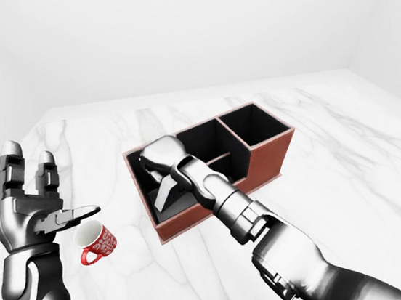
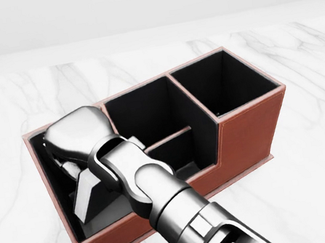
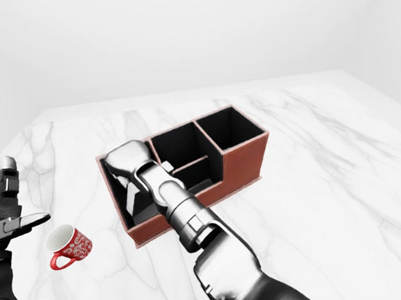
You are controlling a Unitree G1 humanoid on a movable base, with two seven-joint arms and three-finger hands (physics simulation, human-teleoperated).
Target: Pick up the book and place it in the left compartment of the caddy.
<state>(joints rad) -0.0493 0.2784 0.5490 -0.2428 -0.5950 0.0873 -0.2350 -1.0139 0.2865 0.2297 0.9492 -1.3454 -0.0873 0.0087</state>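
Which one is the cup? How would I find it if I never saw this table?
Start at the big brown caddy in the middle of the white marble table. Look to its left in the left-eye view, just below the robot's raised left hand. The mug is small and red with white patterns, the only bright thing there.

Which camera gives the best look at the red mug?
The left-eye view: the red mug shows whole beside the raised left hand. The right-eye view also shows it whole, about as large; the head view crops it at its bottom-left corner.
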